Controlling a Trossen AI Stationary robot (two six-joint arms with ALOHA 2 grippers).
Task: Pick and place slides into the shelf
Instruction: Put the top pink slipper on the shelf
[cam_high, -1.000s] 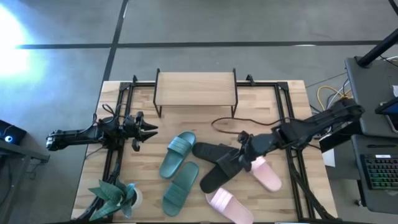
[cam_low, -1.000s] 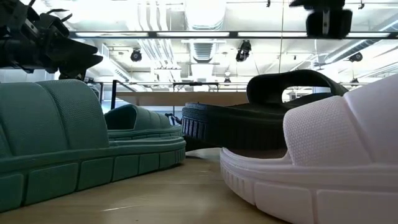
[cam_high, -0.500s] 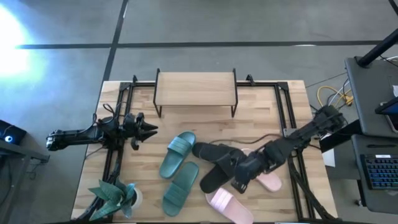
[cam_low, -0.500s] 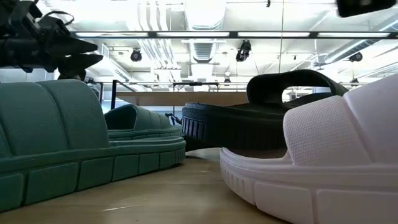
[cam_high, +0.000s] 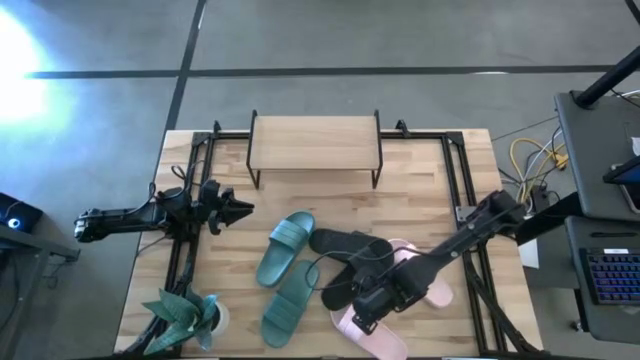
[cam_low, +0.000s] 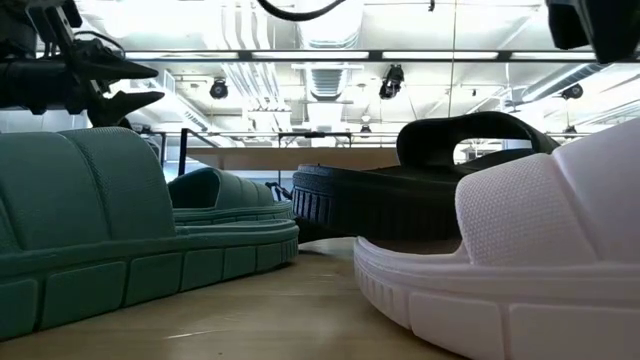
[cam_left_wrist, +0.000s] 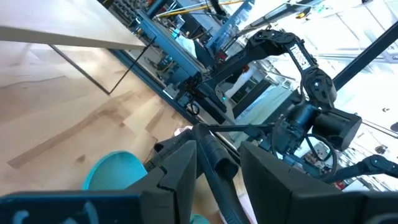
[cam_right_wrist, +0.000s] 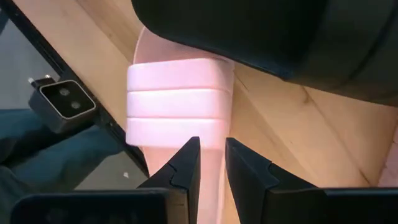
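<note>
Six slides lie sole-down on the tabletop in the high view: a teal-green pair (cam_high: 285, 248) (cam_high: 290, 300), a black pair (cam_high: 345, 243) (cam_high: 345, 283) crossing each other, and a pink pair (cam_high: 428, 280) (cam_high: 372, 338). The shelf (cam_high: 315, 143) stands on its black legs at the far edge with nothing on its plank. My right gripper (cam_high: 362, 312) hangs above the near pink slide (cam_right_wrist: 177, 93), its fingers a narrow gap apart and touching nothing. My left gripper (cam_high: 245, 210) waits open at the table's left, above the tabletop.
A teal-green potted plant (cam_high: 185, 315) sits at the near left corner. A dark cable (cam_high: 375, 195) loops from my right arm over the black and teal-green slides. Black frame rails (cam_high: 190, 190) (cam_high: 465, 190) run along both sides. Bare wood lies in front of the shelf.
My right gripper has travelled from over the black slides toward the near edge and somewhat left, ending above the near pink slide. The slides have stayed where they were.
</note>
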